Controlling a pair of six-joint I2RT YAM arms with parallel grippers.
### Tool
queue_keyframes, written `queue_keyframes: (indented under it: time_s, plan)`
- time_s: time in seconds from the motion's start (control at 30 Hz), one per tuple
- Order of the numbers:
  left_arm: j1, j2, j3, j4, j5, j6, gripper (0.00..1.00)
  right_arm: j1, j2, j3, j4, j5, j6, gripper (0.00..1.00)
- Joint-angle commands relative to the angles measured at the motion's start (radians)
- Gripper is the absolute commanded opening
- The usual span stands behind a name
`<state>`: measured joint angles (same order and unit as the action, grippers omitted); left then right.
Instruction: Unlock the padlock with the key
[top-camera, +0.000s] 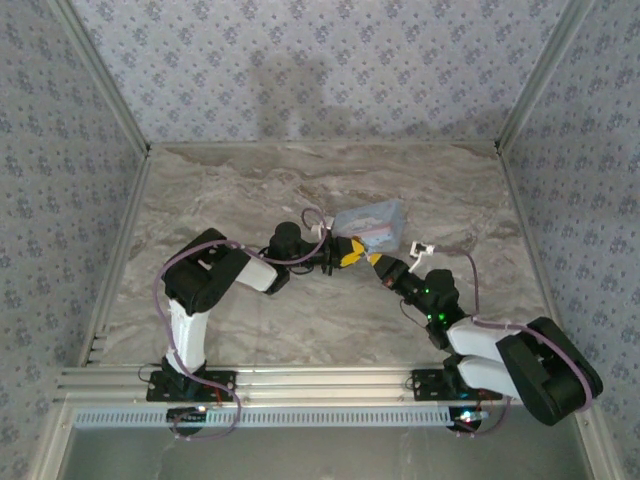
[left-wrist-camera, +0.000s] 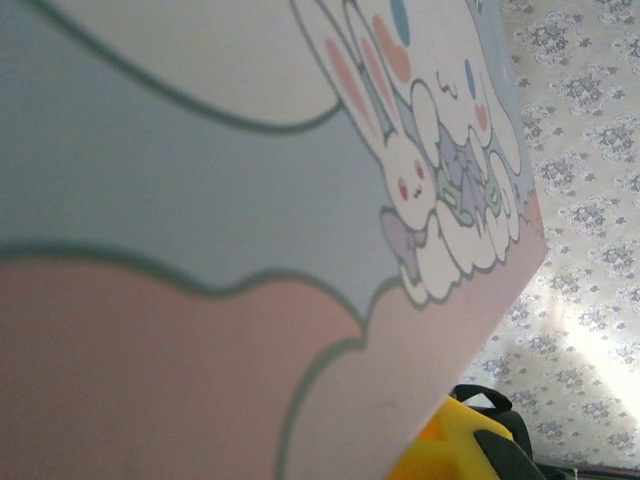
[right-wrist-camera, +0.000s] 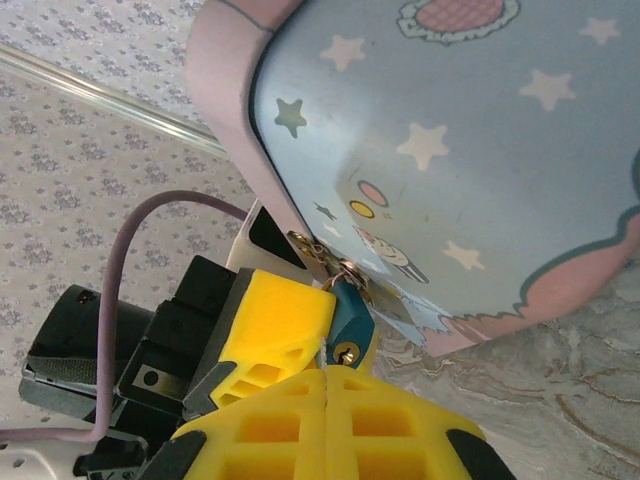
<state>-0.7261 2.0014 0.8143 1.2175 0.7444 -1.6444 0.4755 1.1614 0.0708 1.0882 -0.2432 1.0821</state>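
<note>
Right pincer (right-wrist-camera: 328, 382) has its 2 yellow fingers pressed together with just a seam between them. The tips sit right up against the gold end (right-wrist-camera: 345, 352) of the padlock (right-wrist-camera: 352, 316). Whether anything is nipped between them I cannot tell. Left pincer (top-camera: 346, 252) is stretched in from the left, and 1 of its yellow fingers (right-wrist-camera: 275, 322) lies against the padlock's left side. How wide that pincer stands I cannot tell.

The 2 pincers meet near the middle of the marble-patterned table (top-camera: 250, 190), at the near edge of the light blue tin (top-camera: 372, 220). The tin has a pink rim and a white cartoon rabbit on its face.

The small teal padlock hangs by its shackle from the metal clasp (right-wrist-camera: 318, 250) on that pink rim, with its gold end towards the right pincer. A small white piece (top-camera: 420, 248) sits on the right arm, just right of the tin.
</note>
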Motion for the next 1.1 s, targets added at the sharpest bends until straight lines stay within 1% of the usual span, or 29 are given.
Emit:
queue_keyframes:
  time_s: [0.0, 0.13, 0.27, 0.5, 1.07]
  plan:
    - [0.008, -0.001, 0.003, 0.074, 0.018, -0.008, 0.0, 0.001, -0.041, -0.006, -0.025, 0.016, -0.008, 0.0]
    - [0.009, -0.001, 0.006, 0.08, 0.019, -0.011, 0.0, 0.001, -0.081, -0.006, -0.077, 0.016, -0.02, 0.0]
    - [0.009, -0.001, 0.011, 0.078, 0.02, -0.012, 0.0, 0.001, -0.075, -0.001, -0.086, 0.012, -0.023, 0.0]
    - [0.009, -0.007, 0.004, 0.08, 0.021, -0.012, 0.0, 0.006, -0.027, 0.001, -0.037, 0.01, -0.015, 0.0]
    - [-0.009, 0.002, 0.008, 0.066, 0.021, -0.005, 0.0, 0.006, -0.026, 0.013, -0.037, 0.007, -0.022, 0.0]
